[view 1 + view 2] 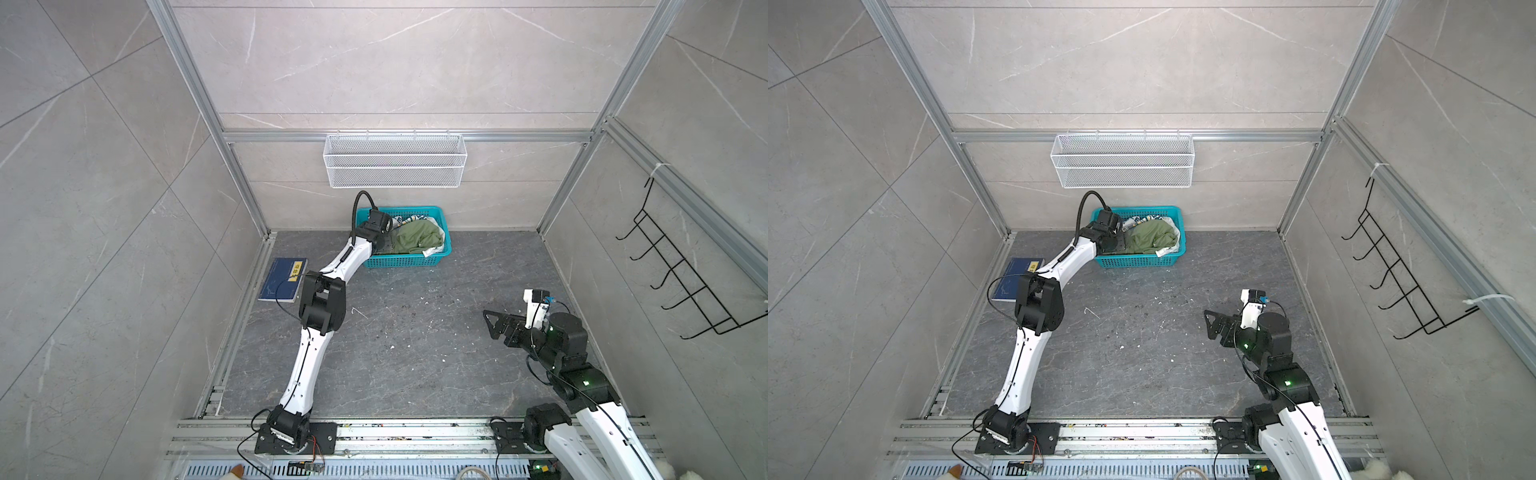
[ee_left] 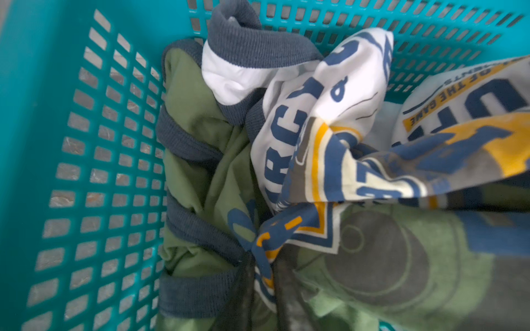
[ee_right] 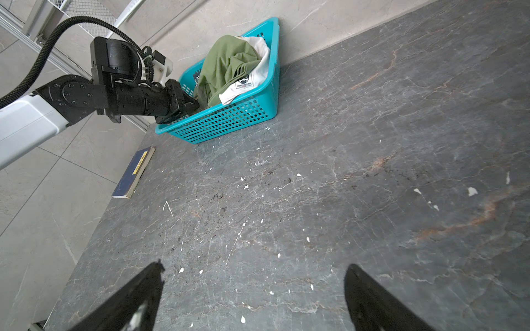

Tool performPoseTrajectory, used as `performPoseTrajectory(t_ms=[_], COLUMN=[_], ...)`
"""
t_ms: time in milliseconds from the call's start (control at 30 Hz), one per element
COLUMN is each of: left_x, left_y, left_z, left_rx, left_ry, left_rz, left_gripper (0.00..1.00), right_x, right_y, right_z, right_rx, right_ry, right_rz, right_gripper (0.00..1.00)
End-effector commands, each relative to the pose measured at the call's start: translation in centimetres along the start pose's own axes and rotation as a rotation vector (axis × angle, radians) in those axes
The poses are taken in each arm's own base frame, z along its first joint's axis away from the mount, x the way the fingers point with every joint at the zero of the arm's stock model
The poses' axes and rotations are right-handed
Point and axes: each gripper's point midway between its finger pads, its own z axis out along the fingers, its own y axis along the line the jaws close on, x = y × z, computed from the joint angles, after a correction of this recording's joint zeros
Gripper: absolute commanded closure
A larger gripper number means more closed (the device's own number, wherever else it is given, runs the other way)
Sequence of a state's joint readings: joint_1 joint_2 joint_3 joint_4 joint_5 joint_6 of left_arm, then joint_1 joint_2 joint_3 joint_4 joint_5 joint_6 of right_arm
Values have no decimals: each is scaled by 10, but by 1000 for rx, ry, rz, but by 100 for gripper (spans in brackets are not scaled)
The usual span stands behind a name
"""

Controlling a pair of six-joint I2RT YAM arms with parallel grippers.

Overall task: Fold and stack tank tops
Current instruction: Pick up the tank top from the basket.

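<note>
The dark grey stone tabletop (image 1: 415, 353) is enclosed by tiled walls on three sides. The left arm (image 1: 316, 345) is extended across it to the far wall, and the right arm (image 1: 582, 374) is folded back near its own base. A white wire basket (image 1: 395, 160) is hung on the back wall, and below it the teal basket (image 1: 403, 262) is set on the tabletop against that wall. Both tank tops are contained in the teal basket, crumpled together: the olive green tank top (image 1: 417, 239) is heaped uppermost, and the white tank top (image 2: 329, 94) is bunched beside and partly beneath it. A blue book (image 1: 282, 279) is laid flat at the left edge of the tabletop. The left gripper (image 3: 195, 104) is positioned inside the left end of the teal basket; its fingers (image 2: 243, 286) are drawn nearly together on a bunched fold of the olive green tank top. The right gripper (image 3: 255, 269) is held above the tabletop, well apart from the teal basket, with its fingers spread wide, and nothing is gripped.
</note>
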State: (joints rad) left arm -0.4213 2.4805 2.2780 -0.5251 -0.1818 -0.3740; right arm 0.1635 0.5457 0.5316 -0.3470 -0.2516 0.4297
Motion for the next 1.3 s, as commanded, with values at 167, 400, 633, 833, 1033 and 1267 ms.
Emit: performPoseTrajectory(t_ms=[167,400,633,833,1033,1267], left_x=[-83,-109,-137,-152,-159,-145], left_y=[-45,-69,-97,-109,-134,-171], left_z=[-123,-191,-270,-334,-408,-511], left_rx=[101,177,257,330,445,474], left_ry=[-230,-343,-490,-583,-702,-873], left_rz=[22,8,37,31,108,267], left_gripper=[95,100,100,100,100,100], right_x=[3,1,2,0,-2,-7], right_y=[-2,-2,-2,-5,-2,1], right_z=[-5,-10,-12,-14,-15,-15], right_rx=[16,29,30,53,41,33], right_ry=[4,0,2,1,-5,-14], right_rz=[-27,-34,-28,-37,-30,-31], right_gripper=[1,1,0,0,0,0])
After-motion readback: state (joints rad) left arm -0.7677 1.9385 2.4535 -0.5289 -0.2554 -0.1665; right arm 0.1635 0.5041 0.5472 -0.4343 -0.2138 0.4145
